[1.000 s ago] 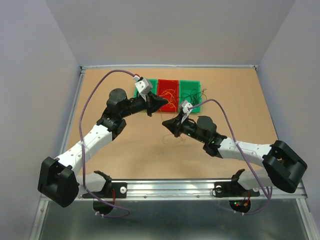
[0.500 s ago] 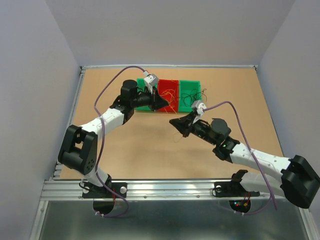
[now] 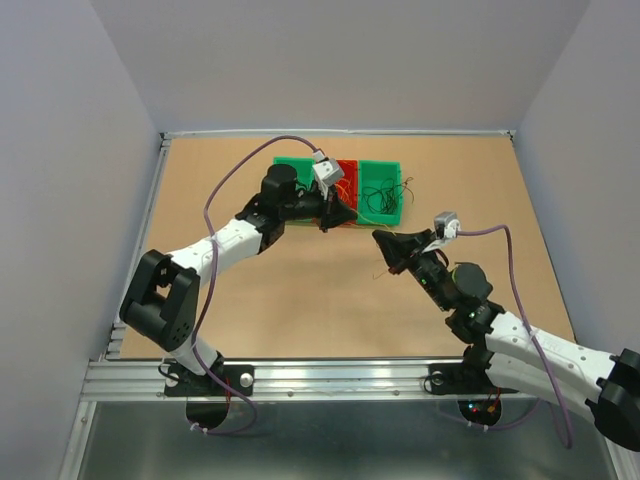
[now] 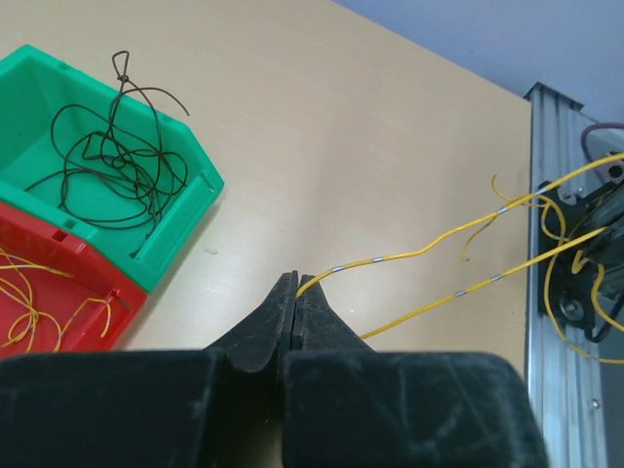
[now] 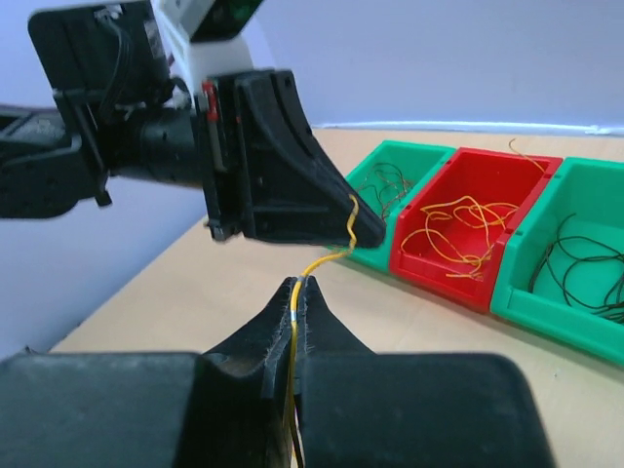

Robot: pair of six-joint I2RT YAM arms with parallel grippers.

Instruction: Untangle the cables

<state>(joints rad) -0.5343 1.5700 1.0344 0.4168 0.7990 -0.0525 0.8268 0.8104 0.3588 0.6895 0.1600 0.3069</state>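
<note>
Cables (image 4: 115, 166) partly sorted on surface (image 3: 300, 300) in green bins (image 4: 180, 219) and red bin (image 5: 444, 276); left hand (image 4: 295, 285), right hand (image 5: 300, 285) both pinching one yellow cable (image 4: 390, 258) strung between. Pull apart slowly, keep taut, no jerking.

A robotics lab test cell: a left arm (image 3: 225, 240) and a right arm (image 3: 520, 340) are bolted to an aluminium rail (image 3: 340, 375) at the near edge of a bare brown counter (image 3: 290, 310). Plain grey walls (image 3: 340, 60) box it in, and two green parts bins (image 3: 381, 219) and a red parts bin (image 5: 439, 271) stand at the far side.
</note>
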